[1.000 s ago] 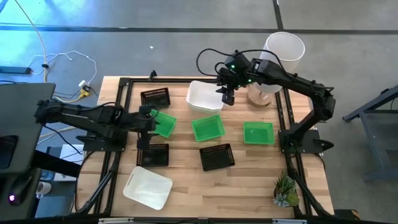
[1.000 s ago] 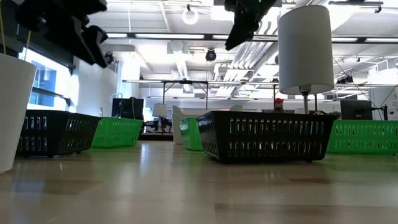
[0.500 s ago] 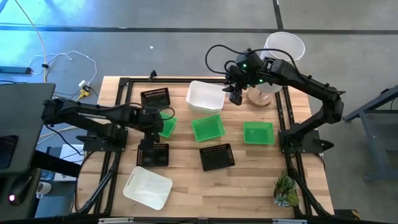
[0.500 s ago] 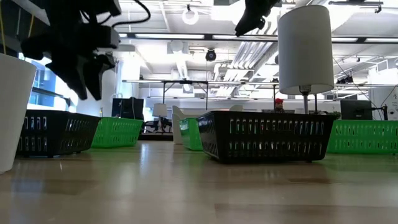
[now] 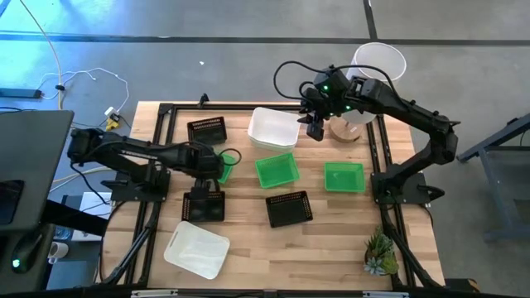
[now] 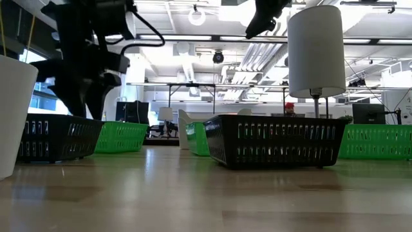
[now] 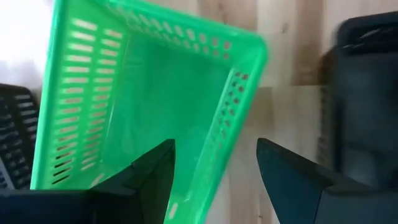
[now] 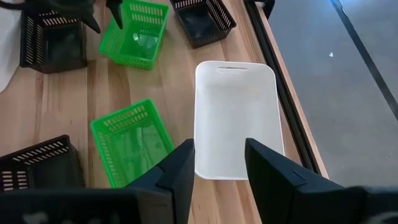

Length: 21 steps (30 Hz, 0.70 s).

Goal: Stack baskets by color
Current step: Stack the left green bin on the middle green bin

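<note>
My left gripper (image 5: pixel 217 163) points down, open, over the left green basket (image 5: pixel 224 168). In the left wrist view its fingers (image 7: pixel 155 174) stand on either side of that basket's long slotted wall (image 7: pixel 233 118), one over the inside, one outside, with no touch showing. My right gripper (image 8: pixel 219 146) hangs open, high above the far white basket (image 8: pixel 235 118), holding nothing. Two more green baskets (image 5: pixel 277 170) (image 5: pixel 344 176), three black ones (image 5: pixel 207 129) (image 5: pixel 204 205) (image 5: pixel 289 208) and a near white basket (image 5: pixel 197 249) sit flat on the table.
A tall white cylinder (image 5: pixel 377 70) stands at the far right corner, close to my right arm. A small potted plant (image 5: pixel 380 252) sits at the near right. Black frame rails (image 5: pixel 161 157) run along the table's sides. Bare wood (image 5: pixel 331 240) lies at the near middle.
My left gripper has sunk toward the left green basket and tipped from slanting to pointing almost straight down, staying open. My right gripper has shifted a little toward the table's right edge, then held still. No basket has moved.
</note>
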Each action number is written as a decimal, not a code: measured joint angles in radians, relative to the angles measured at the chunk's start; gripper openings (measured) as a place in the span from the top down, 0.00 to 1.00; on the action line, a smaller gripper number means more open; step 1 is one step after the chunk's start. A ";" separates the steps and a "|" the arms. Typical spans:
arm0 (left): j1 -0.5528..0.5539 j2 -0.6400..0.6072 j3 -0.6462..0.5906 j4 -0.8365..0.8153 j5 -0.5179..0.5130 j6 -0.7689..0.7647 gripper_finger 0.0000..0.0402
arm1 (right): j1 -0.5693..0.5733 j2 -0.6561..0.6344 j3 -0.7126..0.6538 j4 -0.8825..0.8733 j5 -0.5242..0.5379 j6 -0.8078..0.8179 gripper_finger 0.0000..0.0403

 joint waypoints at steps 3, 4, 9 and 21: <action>0.001 0.031 0.000 0.000 -0.030 -0.014 0.47 | 0.000 0.000 0.000 0.000 0.000 0.000 0.68; 0.001 0.041 0.000 -0.001 -0.032 -0.017 0.48 | 0.000 0.000 0.000 -0.001 0.000 0.000 0.68; 0.001 0.084 0.000 0.003 -0.031 -0.048 0.56 | 0.000 0.000 0.000 -0.007 -0.001 0.000 0.68; 0.001 0.101 0.000 0.005 -0.044 -0.108 0.98 | 0.000 0.000 0.000 -0.009 -0.003 0.027 0.68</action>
